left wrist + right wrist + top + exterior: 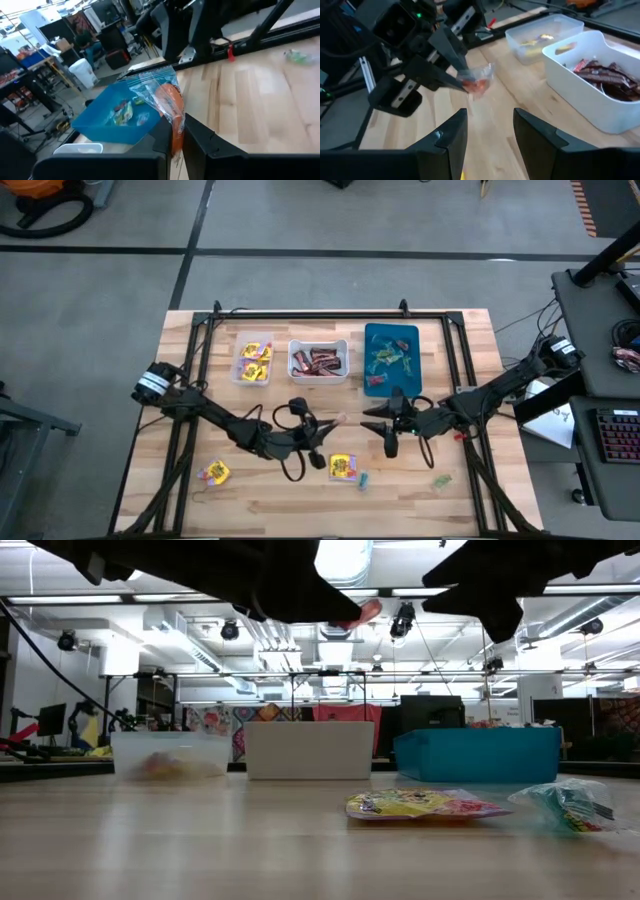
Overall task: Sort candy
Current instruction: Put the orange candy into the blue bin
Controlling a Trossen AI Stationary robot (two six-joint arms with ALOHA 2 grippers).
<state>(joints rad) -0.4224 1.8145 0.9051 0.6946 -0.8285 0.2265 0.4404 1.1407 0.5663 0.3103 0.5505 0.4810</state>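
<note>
The clear-wrapped orange candy (170, 102) hangs pinched in the left gripper (176, 134) above mid-table, before the white bin (391, 338). Best to carry it well over a rim before letting go. The right gripper (489, 131), fingers partly open, waits nearby.

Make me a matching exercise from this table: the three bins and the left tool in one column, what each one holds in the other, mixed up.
Things:
1. clear bin
2. white bin
3. blue bin
4. left tool

Holds:
A. dark brown-red bars
B. one orange-red sweet in clear wrap
C. yellow packets
D. small green and teal pieces

Pairs: 1-C, 2-A, 3-D, 4-B
</note>
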